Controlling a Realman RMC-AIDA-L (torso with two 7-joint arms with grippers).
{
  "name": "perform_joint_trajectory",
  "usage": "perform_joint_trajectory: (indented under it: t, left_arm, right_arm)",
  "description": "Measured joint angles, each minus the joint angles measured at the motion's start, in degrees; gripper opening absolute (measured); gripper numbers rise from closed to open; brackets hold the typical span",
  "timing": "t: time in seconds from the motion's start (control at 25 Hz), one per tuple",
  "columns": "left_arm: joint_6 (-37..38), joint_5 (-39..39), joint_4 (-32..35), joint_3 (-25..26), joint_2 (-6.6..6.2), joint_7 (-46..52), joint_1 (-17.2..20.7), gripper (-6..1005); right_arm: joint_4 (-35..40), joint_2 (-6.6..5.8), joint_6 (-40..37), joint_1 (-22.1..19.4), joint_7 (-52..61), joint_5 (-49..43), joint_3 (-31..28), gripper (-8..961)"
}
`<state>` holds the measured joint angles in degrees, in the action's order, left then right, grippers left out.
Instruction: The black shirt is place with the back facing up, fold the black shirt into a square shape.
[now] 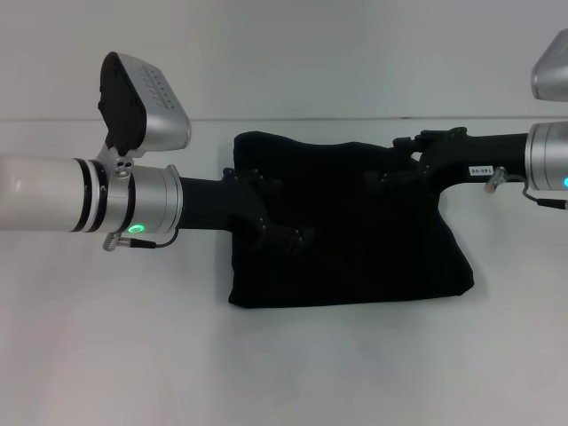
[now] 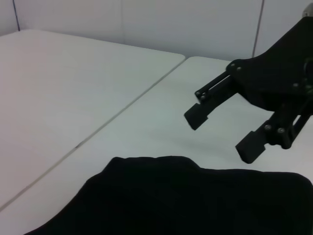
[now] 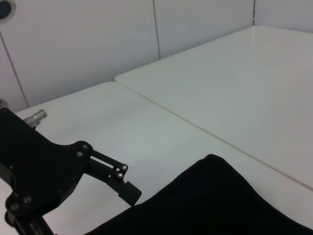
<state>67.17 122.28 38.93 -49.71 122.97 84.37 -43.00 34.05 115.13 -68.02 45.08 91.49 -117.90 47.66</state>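
The black shirt lies folded into a rough rectangle at the middle of the white table. Its plain black fabric also fills the low part of the left wrist view and the right wrist view. My left gripper hovers over the shirt's left part, open and holding nothing; both of its fingers show over the cloth. Over the shirt's far right part hangs my right gripper, also seen in the left wrist view, open with nothing between its fingers.
A seam between two white tabletops runs just behind the shirt. Bare table surface surrounds the shirt on the near side and on both sides. White wall panels stand behind the table.
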Motion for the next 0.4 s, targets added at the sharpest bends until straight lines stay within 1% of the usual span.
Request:
perform_joint_trajectory:
  t: [0.4]
  left_arm:
    - [0.08,-0.3,0.01,0.73,-0.1,0.0,0.22,946]
  right_arm:
    - [0.05,0.02,0.09,0.0,-0.02,0.14,-0.2,879]
